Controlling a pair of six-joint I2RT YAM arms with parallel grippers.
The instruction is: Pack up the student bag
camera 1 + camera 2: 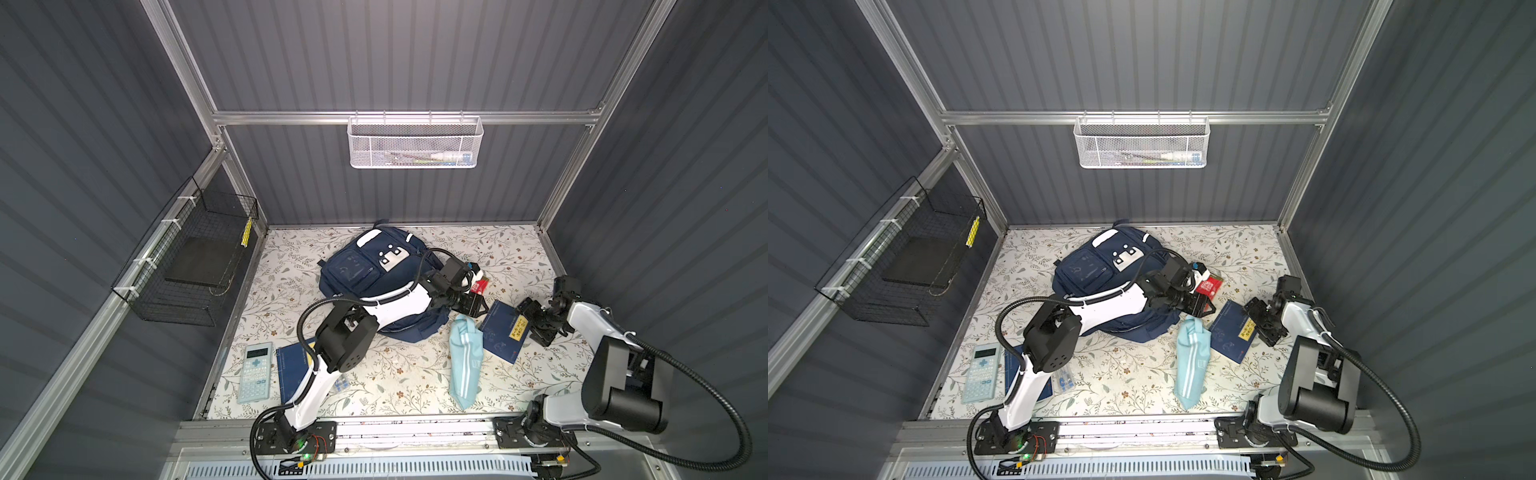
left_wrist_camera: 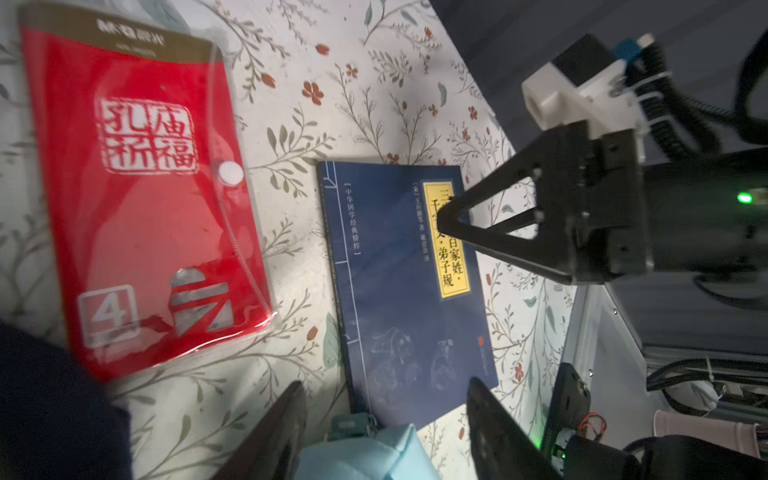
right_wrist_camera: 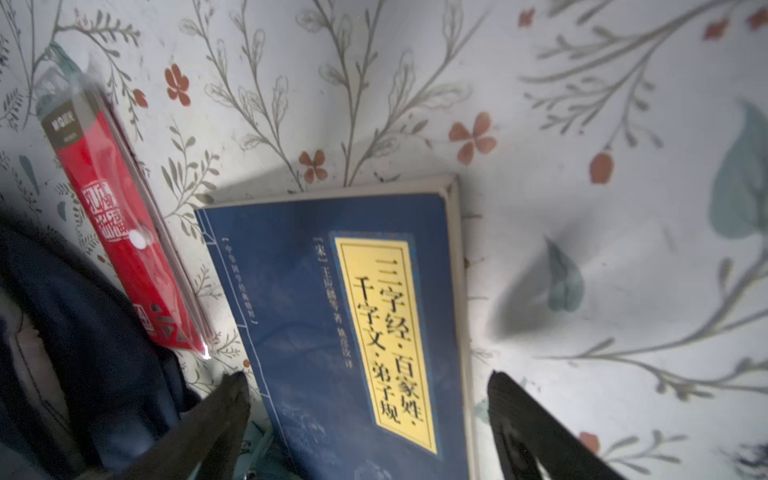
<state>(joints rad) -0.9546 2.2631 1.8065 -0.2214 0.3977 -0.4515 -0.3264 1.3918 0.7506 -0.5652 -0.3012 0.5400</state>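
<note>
Red packet (image 2: 145,199), blue book (image 2: 390,299), light-blue pouch (image 2: 361,455), student bag (image 2: 37,407) edge

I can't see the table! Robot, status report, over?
Left pincer open above light-blue striped fabric pouch. Right pincer open over navy yellow-labelled book. Navy-blue fabric backpack flat, ungripped. Left arm crosses it.
</note>
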